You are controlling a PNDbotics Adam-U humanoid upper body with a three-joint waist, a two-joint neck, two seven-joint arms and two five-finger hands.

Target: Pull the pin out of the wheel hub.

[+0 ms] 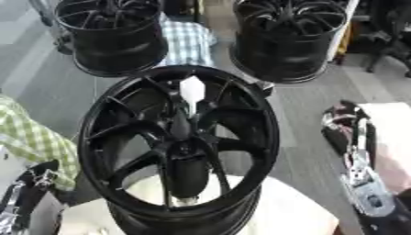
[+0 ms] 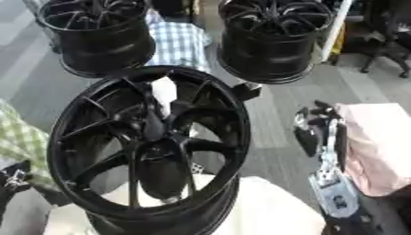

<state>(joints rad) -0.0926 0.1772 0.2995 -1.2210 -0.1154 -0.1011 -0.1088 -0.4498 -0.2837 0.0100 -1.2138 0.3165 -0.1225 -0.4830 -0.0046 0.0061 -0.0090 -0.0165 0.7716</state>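
Black multi-spoke wheel hub (image 1: 178, 147) upright, face up. Pin (image 1: 192, 90), white-topped with what looks like a dark shank, stands just above its centre.

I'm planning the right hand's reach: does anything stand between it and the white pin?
Only the hub's rim, which lies between the right hand and the pin sideways; in front of the spokes the pin looks uncovered.

The large spoked metal wheel hub (image 1: 180, 147) in front is glossy black, with a white tag-like piece (image 1: 192, 89) at its upper spokes. It stands on a cream-white round support (image 1: 281, 206). Two more black wheel hubs (image 1: 112, 34) stand behind. Between them lies blue-and-white checked cloth (image 1: 187, 41); green-and-white checked cloth (image 1: 32, 137) shows at the left. The floor (image 1: 48, 82) is grey.
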